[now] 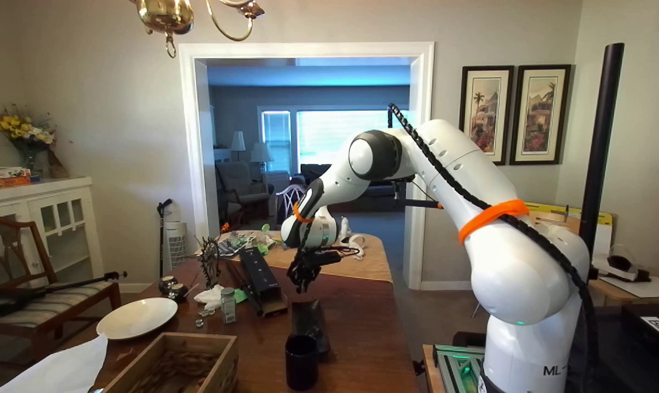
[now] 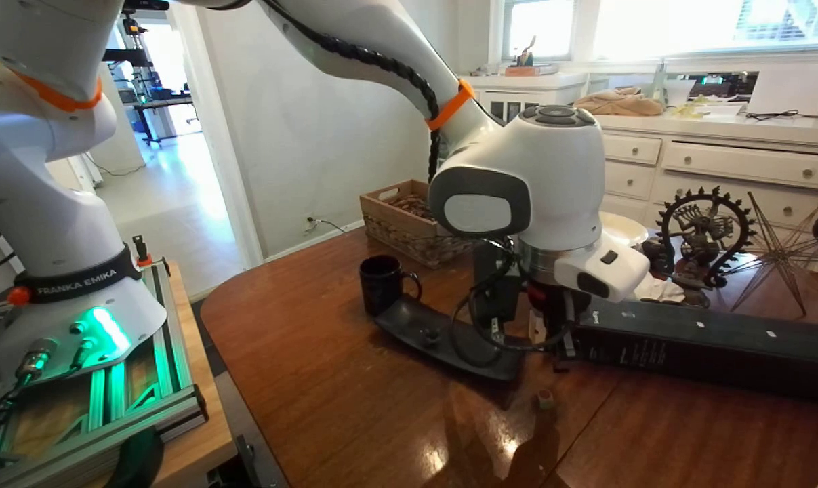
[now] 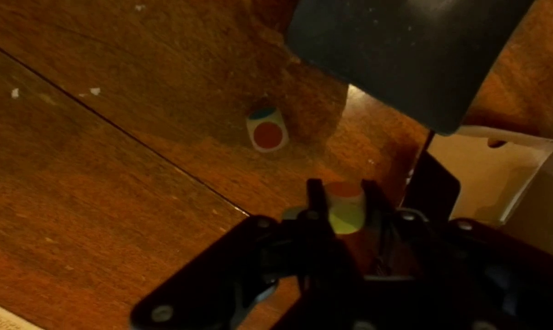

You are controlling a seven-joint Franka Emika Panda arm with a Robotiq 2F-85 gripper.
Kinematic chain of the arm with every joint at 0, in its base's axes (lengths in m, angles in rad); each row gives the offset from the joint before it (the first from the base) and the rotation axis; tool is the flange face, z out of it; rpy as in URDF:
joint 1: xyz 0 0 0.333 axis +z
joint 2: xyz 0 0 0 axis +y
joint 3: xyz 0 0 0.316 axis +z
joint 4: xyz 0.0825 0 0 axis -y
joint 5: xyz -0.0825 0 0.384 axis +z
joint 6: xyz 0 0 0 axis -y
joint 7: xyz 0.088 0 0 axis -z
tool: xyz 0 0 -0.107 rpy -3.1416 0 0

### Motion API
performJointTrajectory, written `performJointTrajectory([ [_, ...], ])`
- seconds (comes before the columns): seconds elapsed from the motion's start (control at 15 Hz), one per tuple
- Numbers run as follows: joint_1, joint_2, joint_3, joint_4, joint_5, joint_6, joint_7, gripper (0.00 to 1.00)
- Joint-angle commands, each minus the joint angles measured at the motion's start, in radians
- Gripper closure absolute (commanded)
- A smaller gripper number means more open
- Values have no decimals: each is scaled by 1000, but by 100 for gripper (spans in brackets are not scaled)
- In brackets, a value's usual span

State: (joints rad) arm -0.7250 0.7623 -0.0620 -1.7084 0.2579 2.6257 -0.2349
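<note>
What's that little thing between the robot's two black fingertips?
A small block with an orange and a yellow spot; the gripper pinches it, as the wrist view shows.

Gripped cube point(image 3: 345, 207) indiscernible in exterior views.

Glossy wooden table point(image 2: 300, 379) — the held cube point(image 3: 346, 209) smooth, perhaps plastic, though dimly lit.

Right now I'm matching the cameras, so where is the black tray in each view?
In an exterior view: black tray lower middle, behind the mug.
In an exterior view: tray below centre, right of mug.
Wrist view: tray at top right, cut off.
Shared landmark: long black box.
</note>
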Motion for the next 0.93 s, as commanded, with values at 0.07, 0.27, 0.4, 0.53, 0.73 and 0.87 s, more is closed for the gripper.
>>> performJointTrajectory([
  [0.07, 54, 14, -61, 16, -39, -61, 81, 94],
  [0.27, 80, 15, -94, 20, -49, -99, 116, 94],
  [0.4, 92, 16, -112, 21, -55, -113, 136, 94],
  [0.53, 101, 17, -125, 25, -57, -121, 151, 94],
  [0.73, 104, 17, -136, 29, -57, -125, 158, 94],
  [0.87, 102, 18, -139, 27, -56, -129, 159, 94],
])
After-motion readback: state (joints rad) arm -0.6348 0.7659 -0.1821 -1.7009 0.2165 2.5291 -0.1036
